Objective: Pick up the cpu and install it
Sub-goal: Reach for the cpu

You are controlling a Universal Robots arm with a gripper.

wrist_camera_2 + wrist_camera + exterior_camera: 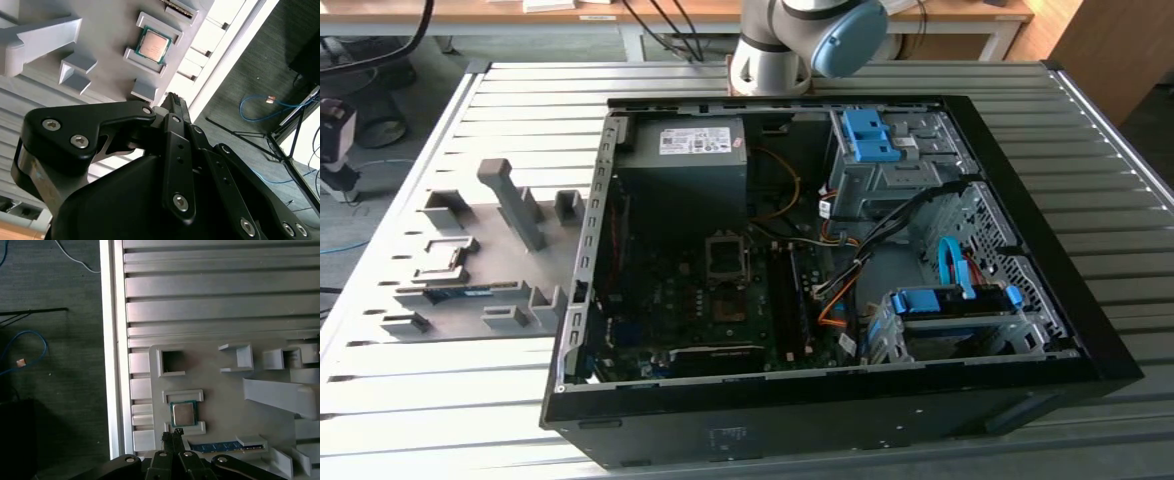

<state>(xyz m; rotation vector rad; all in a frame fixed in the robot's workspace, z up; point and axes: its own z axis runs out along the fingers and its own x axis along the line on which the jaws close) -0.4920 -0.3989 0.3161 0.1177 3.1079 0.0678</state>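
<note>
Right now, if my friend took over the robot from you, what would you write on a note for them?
End effector: shut and holding nothing. It is over the grey parts tray, and in the first wrist view its tips are close to the cpu.
Cpu: lying flat in its own slot on that tray, silvery face up. The tray sits on the table at the exterior view's left of the open computer case.
Done: nothing yet; the cpu is not picked up.
Left: the pick-up, and the install in the case.

Silvery cpu [182, 414] (green-edged), pale grey tray [215, 390], black tool [172, 434], ribbed silver table [200, 290].
</note>
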